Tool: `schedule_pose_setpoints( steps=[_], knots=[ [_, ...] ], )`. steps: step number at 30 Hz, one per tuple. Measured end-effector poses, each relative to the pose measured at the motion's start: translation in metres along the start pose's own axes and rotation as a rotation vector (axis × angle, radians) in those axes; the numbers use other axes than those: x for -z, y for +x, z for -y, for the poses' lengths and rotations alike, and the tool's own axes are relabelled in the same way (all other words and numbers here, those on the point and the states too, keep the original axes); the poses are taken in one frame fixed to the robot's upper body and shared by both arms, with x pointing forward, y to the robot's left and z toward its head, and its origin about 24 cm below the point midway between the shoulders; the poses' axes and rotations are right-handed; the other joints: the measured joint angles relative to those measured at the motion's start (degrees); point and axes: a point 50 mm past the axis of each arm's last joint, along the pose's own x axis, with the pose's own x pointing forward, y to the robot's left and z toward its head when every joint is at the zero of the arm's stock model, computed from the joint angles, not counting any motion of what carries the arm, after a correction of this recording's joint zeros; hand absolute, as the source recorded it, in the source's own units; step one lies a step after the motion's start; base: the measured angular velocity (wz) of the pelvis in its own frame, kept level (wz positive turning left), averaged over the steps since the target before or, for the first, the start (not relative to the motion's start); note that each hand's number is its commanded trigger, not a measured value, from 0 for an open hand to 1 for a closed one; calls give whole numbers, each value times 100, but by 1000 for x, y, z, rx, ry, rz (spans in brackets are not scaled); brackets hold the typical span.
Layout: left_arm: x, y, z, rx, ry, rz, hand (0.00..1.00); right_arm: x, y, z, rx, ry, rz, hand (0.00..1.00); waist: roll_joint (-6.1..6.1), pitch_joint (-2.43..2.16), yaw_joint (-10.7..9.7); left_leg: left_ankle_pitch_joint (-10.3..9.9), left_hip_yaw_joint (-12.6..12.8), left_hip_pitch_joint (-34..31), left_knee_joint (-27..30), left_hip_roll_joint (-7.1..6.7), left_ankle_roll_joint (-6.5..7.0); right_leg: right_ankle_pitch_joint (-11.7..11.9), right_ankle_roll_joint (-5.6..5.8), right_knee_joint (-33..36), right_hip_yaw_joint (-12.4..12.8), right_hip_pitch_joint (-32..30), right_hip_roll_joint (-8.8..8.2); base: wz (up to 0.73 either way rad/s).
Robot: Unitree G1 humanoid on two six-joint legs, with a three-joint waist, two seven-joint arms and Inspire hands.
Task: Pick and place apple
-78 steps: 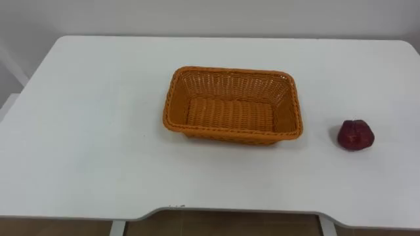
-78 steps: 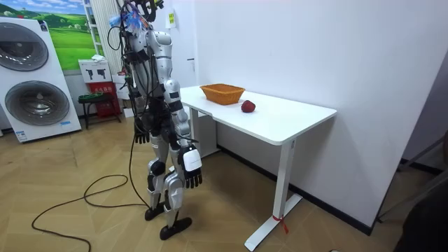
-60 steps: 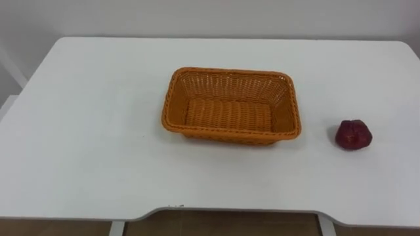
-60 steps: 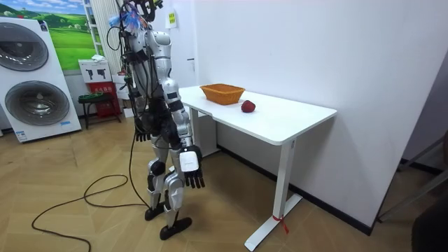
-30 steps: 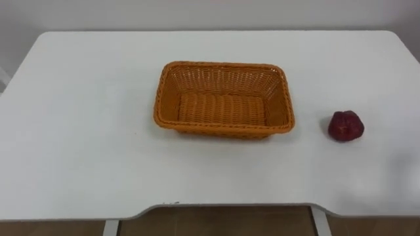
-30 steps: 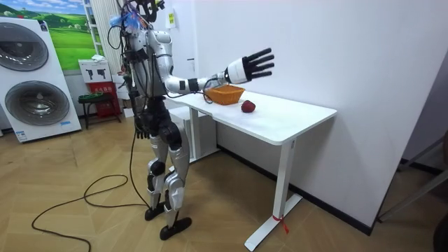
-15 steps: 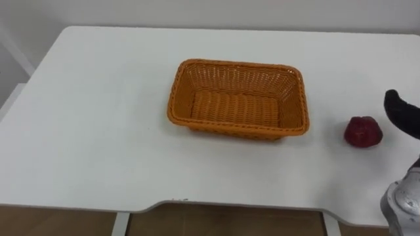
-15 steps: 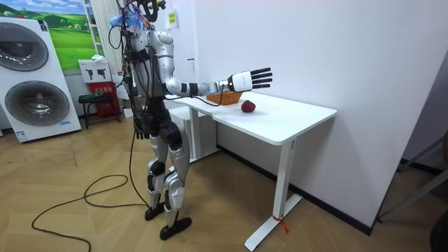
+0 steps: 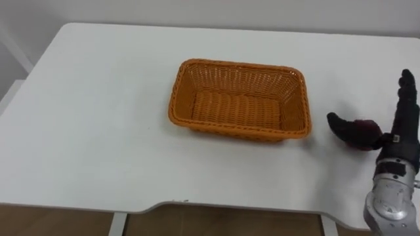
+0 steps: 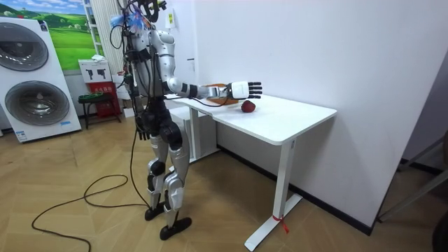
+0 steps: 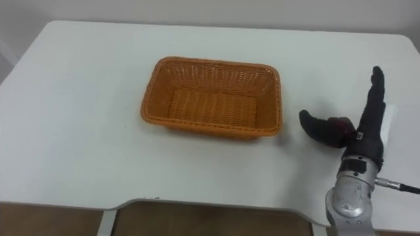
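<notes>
Table (image 9: 98, 118) holds one basket (image 9: 239, 65) and one apple (image 9: 367, 131), with the right robot hand (image 9: 399, 134) spread open above it.

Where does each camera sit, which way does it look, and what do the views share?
Left eye view: on the head, looking down at the table, basket and apple; open right hand shows at lower right.
Right eye view: same place, slightly aside; same scene and hand.
Room view: standing off in the room, facing the whole robot at the table; left hand by its hip.
Shared: table, basket, apple, right hand.
</notes>
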Motion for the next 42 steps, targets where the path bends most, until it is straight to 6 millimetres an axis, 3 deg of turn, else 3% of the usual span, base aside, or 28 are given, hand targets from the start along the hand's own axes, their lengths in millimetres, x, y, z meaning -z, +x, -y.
schedule_pose_setpoints(
  steps=[8,13,14,15,16,25,32,38,42],
  knots=[
    [7,-1,2,17,-5,-25,0,42,-14,0,-46,-69,-173,0,5,11,65,0,-28,106,6,2,1,2,1,-15,-38,133,-5,2],
    [6,-1,0,13,-8,-20,0,47,-12,-3,-55,-75,-186,0,24,21,53,0,-43,121,16,6,0,5,-2,-10,-76,190,-7,3],
    [6,-1,0,13,-8,-20,0,51,-13,-2,-56,-79,-194,4,16,16,47,-1,-62,121,17,5,0,10,0,-9,-86,201,-7,6],
    [7,-1,1,14,-8,-24,0,53,-13,-3,-57,-80,-198,84,7,11,49,-1,-71,122,17,4,0,12,1,-6,-91,206,-7,5],
    [8,-1,1,15,-7,-26,0,53,-12,-3,-58,-81,-198,100,5,11,49,-1,-71,122,17,4,0,14,1,-5,-91,208,-7,0],
    [11,-1,-2,22,-1,-42,0,63,-4,12,4,-161,-208,100,2,8,38,-3,-163,144,14,0,1,22,3,-16,-161,269,-13,3],
    [14,-2,-3,18,-8,-56,0,64,0,19,66,-165,-223,100,-58,-46,57,0,-172,167,23,-3,-4,28,-5,-99,-165,305,3,0],
    [12,-1,-3,18,-8,-51,0,64,0,18,80,-134,-240,100,-40,-36,46,0,-146,267,-1,-5,-4,30,-2,-186,-140,428,7,0],
    [11,-1,-3,20,-9,-47,0,56,-2,12,65,-115,-220,100,18,-5,5,-2,-134,247,-30,2,-6,30,-2,-152,-140,385,10,0]
  ],
)
